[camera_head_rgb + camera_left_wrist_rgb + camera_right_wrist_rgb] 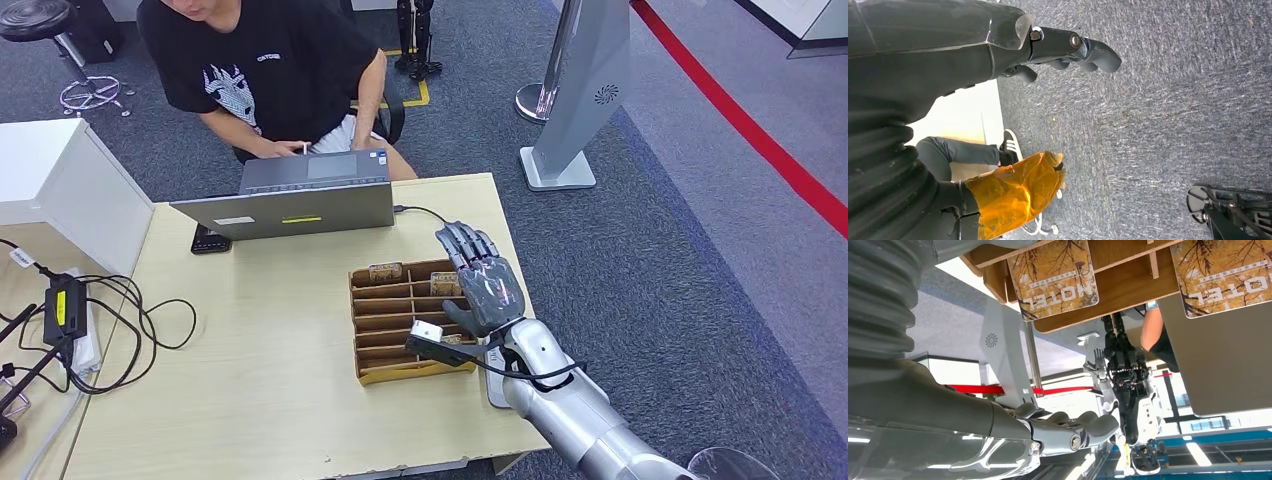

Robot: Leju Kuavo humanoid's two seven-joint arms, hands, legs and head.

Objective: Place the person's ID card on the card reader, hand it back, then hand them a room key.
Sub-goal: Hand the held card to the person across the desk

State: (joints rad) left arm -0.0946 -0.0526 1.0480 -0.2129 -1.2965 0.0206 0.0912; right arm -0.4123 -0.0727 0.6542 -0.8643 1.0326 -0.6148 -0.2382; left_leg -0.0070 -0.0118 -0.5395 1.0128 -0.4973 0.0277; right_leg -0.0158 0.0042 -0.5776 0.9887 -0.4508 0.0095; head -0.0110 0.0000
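A wooden slotted tray stands on the right half of the pale table. Hotel key cards with a brown tree print stand in its far slots, and show close up in the right wrist view. My right hand hovers over the tray's right side with its fingers stretched out and nothing in them; the fingers show empty in the wrist view too. My left hand hangs over grey carpet, holding nothing. A person in a black T-shirt sits behind the table with both hands in the lap, behind a laptop.
An open grey laptop sits at the far edge with a black device beside it. Cables and a black adapter lie at the left. A flat grey device lies partly under my right forearm. A grey stand is on the carpet.
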